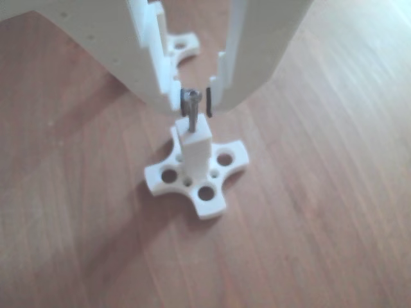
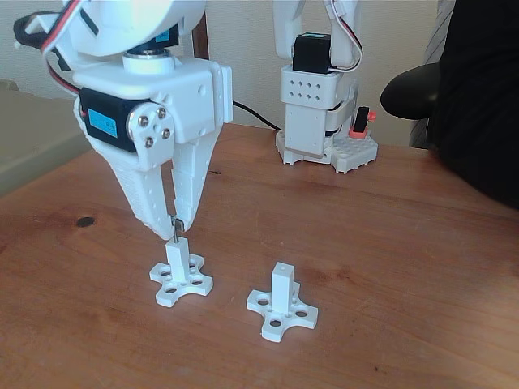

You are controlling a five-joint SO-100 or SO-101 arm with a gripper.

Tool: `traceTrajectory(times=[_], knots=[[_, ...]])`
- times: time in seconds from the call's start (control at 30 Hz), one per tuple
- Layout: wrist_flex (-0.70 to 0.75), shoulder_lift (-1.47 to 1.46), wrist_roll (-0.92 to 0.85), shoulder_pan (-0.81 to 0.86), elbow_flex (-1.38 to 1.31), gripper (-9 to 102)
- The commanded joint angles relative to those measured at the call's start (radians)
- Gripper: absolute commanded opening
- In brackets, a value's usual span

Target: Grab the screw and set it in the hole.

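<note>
Only at the grasp: thin grey metal screw [image 1: 191, 108] upright at twelve o'clock of the white plastic post [image 1: 196, 149] on its cross-shaped base, tip still in the tiny hole, head between the closing fingers of the narrow white hand [image 1: 195, 101]; grip, lift and insertion left.

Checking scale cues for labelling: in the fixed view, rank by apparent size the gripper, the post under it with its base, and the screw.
1. gripper
2. post with its cross base
3. screw, a thin sliver between the fingertips
</note>
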Motion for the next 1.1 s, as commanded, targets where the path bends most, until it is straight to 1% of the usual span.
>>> traceTrajectory(times=[0.0, 0.23, 0.73, 0.87, 1.07], knots=[[-0.011, 0.025, -0.012, 0.0, -0.077, 0], [-0.014, 0.029, -0.023, 0.0, -0.075, -4], [0.012, 0.067, -0.044, 0.012, -0.143, -4], [0.046, 0.084, -0.043, 0.0, -0.155, -4], [0.11, 0.143, -0.029, -0.072, -0.146, -4]])
